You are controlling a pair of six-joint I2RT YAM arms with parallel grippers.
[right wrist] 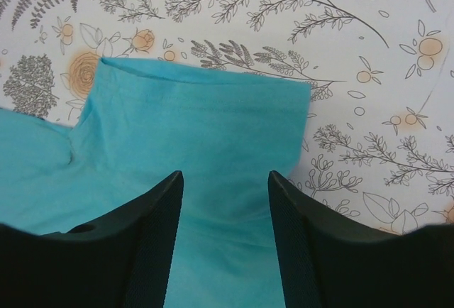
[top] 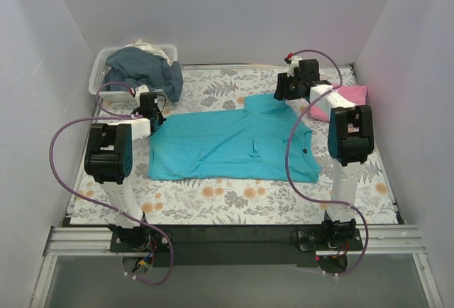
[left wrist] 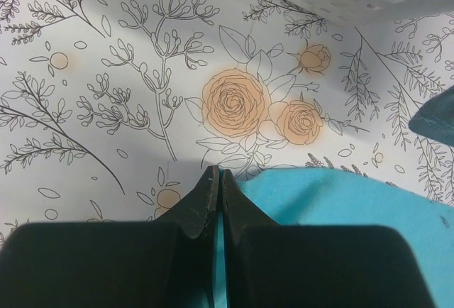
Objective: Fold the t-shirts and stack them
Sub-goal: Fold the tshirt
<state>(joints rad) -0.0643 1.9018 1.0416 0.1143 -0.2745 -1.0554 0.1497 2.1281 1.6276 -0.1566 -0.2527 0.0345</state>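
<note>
Top external view: teal tee [top: 227, 145] lies flat mid-table, pink tee [top: 349, 97] far right. Fold 1 looks done. Left gripper [left wrist: 215, 175] is pressed together at the tee's edge; right gripper [right wrist: 225, 180] is spread over a sleeve [right wrist: 206, 109]. Next, it likely needs to pinch that cloth.

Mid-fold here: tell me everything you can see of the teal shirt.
The teal shirt looks like soft cotton. It lies flat and lightly wrinkled on the floral cloth, mid-table, apparently partly folded. One short sleeve sticks out toward the far side. The right gripper stands open with its fingers above that sleeve. The left gripper is shut at the shirt's left edge; whether it pinches fabric is unclear.
</note>
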